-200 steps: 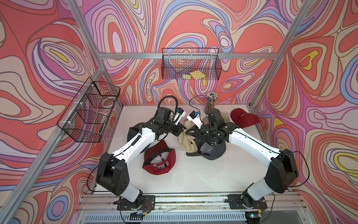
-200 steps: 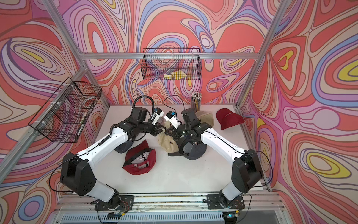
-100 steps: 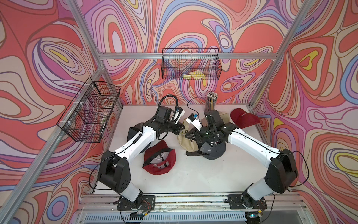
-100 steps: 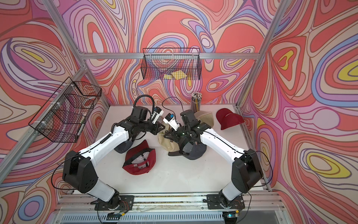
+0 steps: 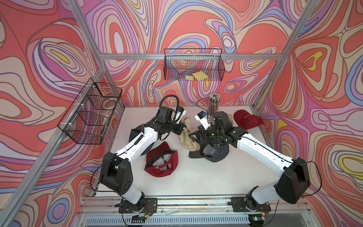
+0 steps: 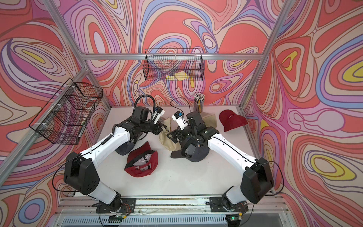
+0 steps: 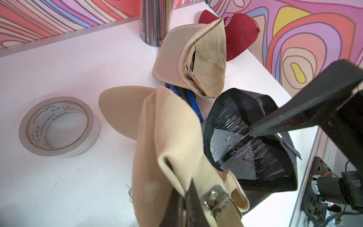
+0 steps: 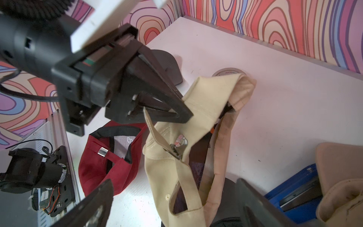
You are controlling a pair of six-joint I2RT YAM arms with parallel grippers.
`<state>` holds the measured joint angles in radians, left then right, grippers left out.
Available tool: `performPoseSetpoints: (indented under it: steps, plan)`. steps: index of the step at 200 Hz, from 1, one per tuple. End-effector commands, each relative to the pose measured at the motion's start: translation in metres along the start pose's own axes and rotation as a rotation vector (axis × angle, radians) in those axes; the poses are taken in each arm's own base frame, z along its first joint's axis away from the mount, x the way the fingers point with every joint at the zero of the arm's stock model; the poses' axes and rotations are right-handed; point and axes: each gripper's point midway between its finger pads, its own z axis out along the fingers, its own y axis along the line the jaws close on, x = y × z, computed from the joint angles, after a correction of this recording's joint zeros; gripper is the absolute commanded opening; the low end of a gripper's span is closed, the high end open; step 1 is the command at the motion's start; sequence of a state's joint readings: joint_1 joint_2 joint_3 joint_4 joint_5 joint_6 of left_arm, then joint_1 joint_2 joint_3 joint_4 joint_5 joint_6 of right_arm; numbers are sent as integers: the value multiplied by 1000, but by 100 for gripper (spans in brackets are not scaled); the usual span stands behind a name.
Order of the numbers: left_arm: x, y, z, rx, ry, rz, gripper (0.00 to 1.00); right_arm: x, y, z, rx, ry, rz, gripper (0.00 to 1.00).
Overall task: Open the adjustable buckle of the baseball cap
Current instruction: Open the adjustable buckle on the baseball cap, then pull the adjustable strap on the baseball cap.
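Jaws of the left gripper are clamped flat on the rear band of the beige baseball cap, which is hung from that grip between the two arms. Just below the pinch, the metal buckle is found on the adjustment strap, with the strap tail threaded through it and standing up beside the left fingertips. In the left wrist view the same buckle is seen right at the closed fingers. Whether its clasp is already released cannot be told.

The right gripper is spread wide and nothing is held in it; its two fingers are placed either side of the hanging cap, with the buckle ahead of them and between them.

The step in hand is judged to be a fresh approach by the right gripper to the buckle, with the cap steadied by the left. A close on the strap tail or the clasp is called for next, followed by a pull away from the left pinch so that the strap is drawn free.

Farther out, a red cap lies on the near side of the left gripper, a dark mesh cap under the right arm, and a tape roll on the white table.
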<state>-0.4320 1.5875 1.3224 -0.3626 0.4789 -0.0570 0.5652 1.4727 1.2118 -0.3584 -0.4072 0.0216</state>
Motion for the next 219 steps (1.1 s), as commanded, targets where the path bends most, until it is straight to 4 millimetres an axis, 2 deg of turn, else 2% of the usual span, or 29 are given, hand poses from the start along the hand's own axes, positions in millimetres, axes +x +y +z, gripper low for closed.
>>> performPoseSetpoints:
  steps: [1,55,77,150,183,196,215,219]
  plan:
    - [-18,-6,-5,27,-49,25,0,2,-3,-2,4,-18,-8,95]
    - [-16,-24,-2,138,-22,50,0,11,6,2,-89,11,-80,51]
    - [-15,-25,0,151,-13,47,0,12,5,5,-92,20,-80,46]
    - [-15,-32,-2,188,-12,52,0,18,-4,16,-72,32,-76,44]
    - [-15,-32,-1,191,-9,51,0,18,1,17,-101,29,-81,30]
    - [-16,-31,-2,187,-13,49,0,20,3,18,-115,35,-79,21]
    - [-16,-32,-1,186,-11,48,0,20,6,20,-138,37,-77,16]
    - [-16,-31,-1,186,-10,47,0,20,6,20,-141,39,-76,13]
